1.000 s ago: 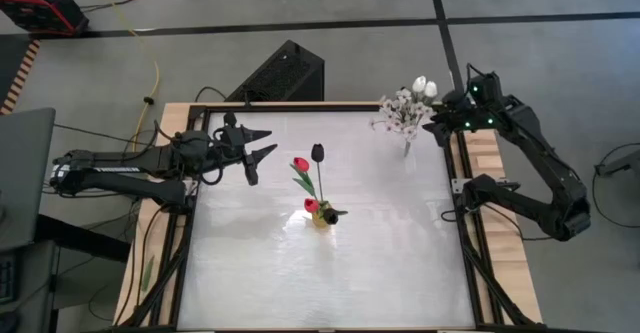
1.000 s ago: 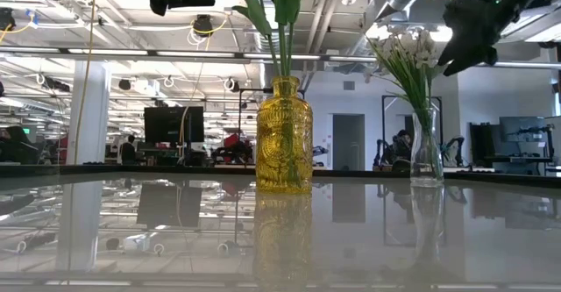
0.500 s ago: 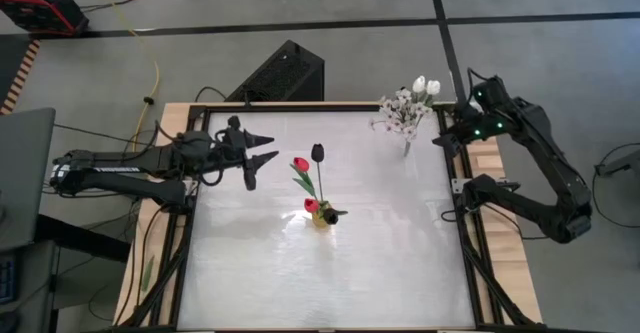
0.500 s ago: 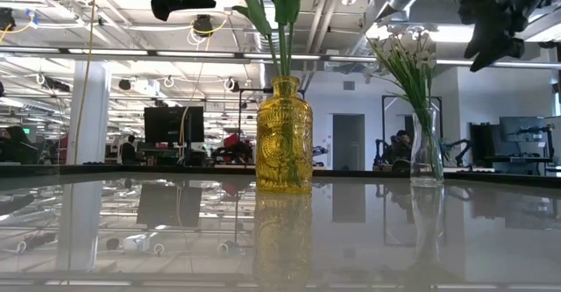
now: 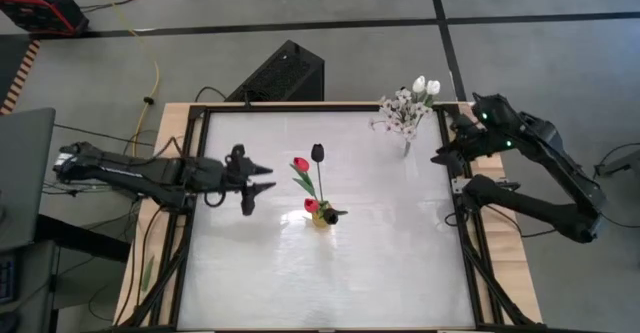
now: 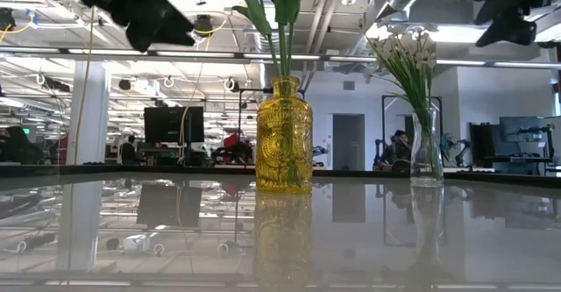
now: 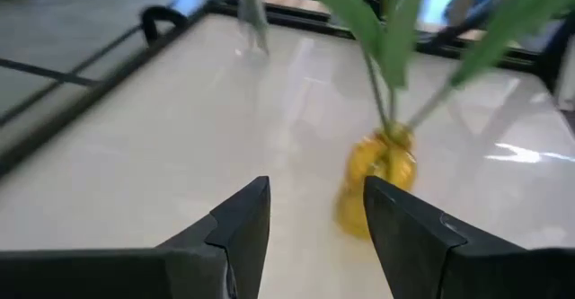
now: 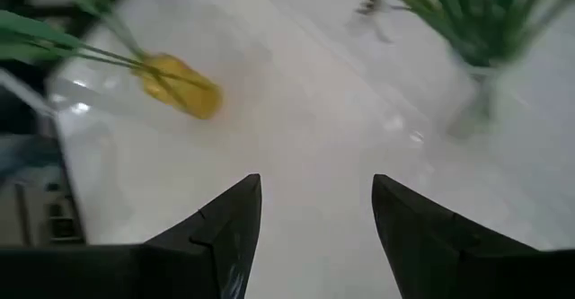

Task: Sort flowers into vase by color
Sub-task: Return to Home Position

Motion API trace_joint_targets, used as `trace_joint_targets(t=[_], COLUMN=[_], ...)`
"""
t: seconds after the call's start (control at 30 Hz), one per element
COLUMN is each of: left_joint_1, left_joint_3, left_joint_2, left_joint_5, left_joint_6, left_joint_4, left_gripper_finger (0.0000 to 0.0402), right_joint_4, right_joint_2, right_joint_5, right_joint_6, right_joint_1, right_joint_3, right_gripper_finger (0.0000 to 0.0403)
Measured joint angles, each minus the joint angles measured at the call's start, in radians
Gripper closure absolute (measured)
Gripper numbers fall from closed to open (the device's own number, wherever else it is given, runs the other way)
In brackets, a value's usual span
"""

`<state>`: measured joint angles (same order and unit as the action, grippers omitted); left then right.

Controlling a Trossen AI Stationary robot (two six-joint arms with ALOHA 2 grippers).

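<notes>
High view shows two red tulips (image 5: 301,164), two dark tulips (image 5: 318,153), two vases (image 5: 321,219).

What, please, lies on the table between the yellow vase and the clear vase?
Nothing: the high view shows bare tabletop between yellow vase and clear vase.

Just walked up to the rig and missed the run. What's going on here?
Nothing is in hand. The left gripper hovers open above the table, left of the yellow vase with red tulips and dark tulips. The right gripper is open at the table's right edge, beside the clear vase with white tulips and white sprays. Sorting looks done.
</notes>
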<state>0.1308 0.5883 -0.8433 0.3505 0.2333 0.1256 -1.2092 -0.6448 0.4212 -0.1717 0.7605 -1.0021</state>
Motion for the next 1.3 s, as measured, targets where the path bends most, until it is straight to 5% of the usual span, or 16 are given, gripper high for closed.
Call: trace_joint_targets(t=[0.27,0.47,0.73,1.07,1.17,1.3], left_joint_1=[0.175,0.231,0.184,0.015,-0.049,-0.123], left_joint_3=[-0.225,-0.239,-0.239,-0.239,-0.239,-0.239], left_joint_2=[-0.001,0.001,0.016,0.015,0.016,0.026], left_joint_5=[0.038,0.043,0.116,-0.153,-0.196,-0.280], left_joint_6=[0.052,-0.046,-0.250,-0.328,-0.334,-0.327], left_joint_4=[-0.322,-0.387,-0.527,-0.600,-0.608,-0.597], left_gripper_finger=[0.0233,0.0233,0.0233,0.0233,0.0233,0.0233], right_joint_4=[0.491,0.844,0.926,1.162,1.214,1.356], right_joint_2=[0.204,0.255,0.219,0.066,-0.003,-0.112], right_joint_5=[-0.027,-0.087,-0.347,-0.723,-0.870,-0.881], right_joint_6=[-0.277,-0.334,-0.309,-0.213,-0.157,0.005], right_joint_1=[-0.252,-0.435,-0.714,-1.102,-1.147,-1.132], right_joint_3=[0.317,0.518,0.568,0.634,0.634,0.650], right_gripper_finger=[0.0164,0.0193,0.0275,0.0362,0.0383,0.0387])
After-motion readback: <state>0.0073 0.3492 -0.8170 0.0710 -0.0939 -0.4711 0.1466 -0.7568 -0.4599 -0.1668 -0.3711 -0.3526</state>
